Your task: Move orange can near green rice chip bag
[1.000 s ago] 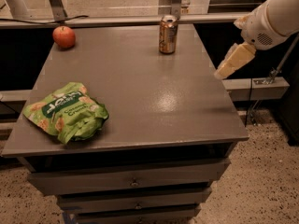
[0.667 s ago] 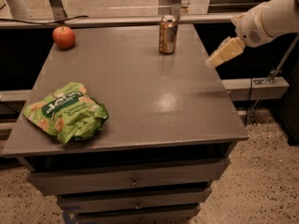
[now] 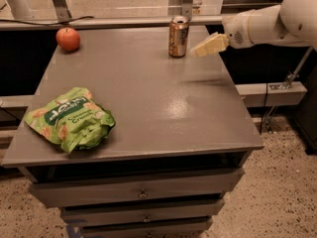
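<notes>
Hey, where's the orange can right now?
The orange can stands upright at the table's far edge, with the gripper just to its right in the camera view; the apple sits far left.

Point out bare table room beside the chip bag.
Free: most of the table, from the green rice chip bag rightward to the edge; also between bag and apple. Crowded only at the back, where the hand hovers right of the orange can.

A lab or test space is showing here — a grey counter [image 3: 148,108] with drawers [image 3: 142,193] is standing on speckled floor [image 3: 290,192], a cable [image 3: 74,19] is trailing behind, the tool [image 3: 208,44] is hovering just beside the can [image 3: 178,36].
</notes>
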`<act>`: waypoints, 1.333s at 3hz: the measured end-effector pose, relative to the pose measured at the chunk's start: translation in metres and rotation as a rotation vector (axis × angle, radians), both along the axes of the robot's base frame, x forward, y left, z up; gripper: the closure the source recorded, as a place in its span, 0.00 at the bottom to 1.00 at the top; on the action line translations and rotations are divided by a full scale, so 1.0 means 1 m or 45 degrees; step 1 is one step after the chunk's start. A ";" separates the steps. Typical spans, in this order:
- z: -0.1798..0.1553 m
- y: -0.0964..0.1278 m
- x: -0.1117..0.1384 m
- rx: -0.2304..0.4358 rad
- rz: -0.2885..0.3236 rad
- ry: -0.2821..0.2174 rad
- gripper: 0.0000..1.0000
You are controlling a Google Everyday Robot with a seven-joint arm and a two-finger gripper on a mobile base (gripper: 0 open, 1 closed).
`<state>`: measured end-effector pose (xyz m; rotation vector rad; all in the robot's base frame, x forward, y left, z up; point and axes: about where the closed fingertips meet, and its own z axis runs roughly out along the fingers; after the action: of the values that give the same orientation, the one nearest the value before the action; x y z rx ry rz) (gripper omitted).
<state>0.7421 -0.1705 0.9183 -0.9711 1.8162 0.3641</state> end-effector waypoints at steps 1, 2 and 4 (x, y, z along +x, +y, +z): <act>-0.011 0.036 0.024 0.190 0.011 -0.002 0.00; -0.018 0.064 0.045 0.299 0.030 -0.005 0.00; -0.025 0.095 0.079 0.360 0.055 -0.007 0.17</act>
<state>0.8208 -0.0756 0.8929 -0.8128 1.6853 0.6261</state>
